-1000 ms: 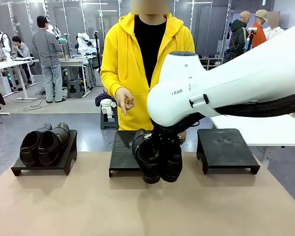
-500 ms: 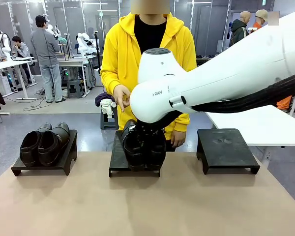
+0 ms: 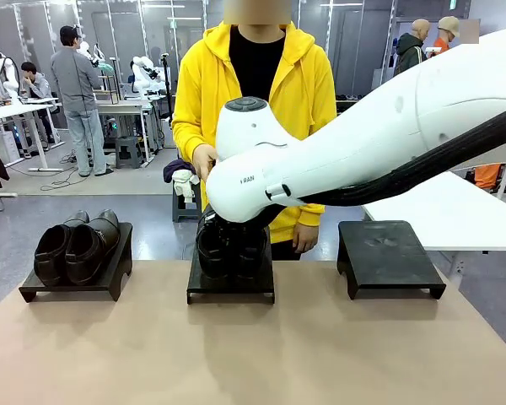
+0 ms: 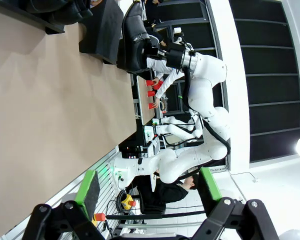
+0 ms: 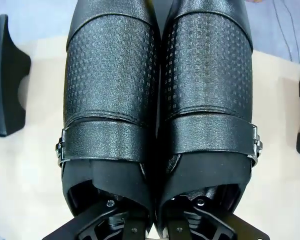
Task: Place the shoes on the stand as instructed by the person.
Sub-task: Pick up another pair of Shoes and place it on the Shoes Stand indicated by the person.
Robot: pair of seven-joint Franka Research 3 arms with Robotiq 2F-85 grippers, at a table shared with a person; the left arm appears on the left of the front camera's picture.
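My right gripper is shut on a pair of black shoes with textured toes and buckle straps, its fingers inside the shoe openings. In the front view this black pair is held about level over the middle stand; whether it touches the stand I cannot tell. A dark brown-black pair lies on the left stand. The person in a yellow hoodie stands behind the middle stand, one hand raised near my arm. My left gripper is open and holds nothing, far from the shoes.
A third black stand sits at the right with nothing on it. The tan table is bare in front of the stands. My right arm spans from picture right over the middle. A white table stands behind at right.
My right arm has carried the black pair away from the near side, to the left and farther back, from in front of the middle stand to over it.
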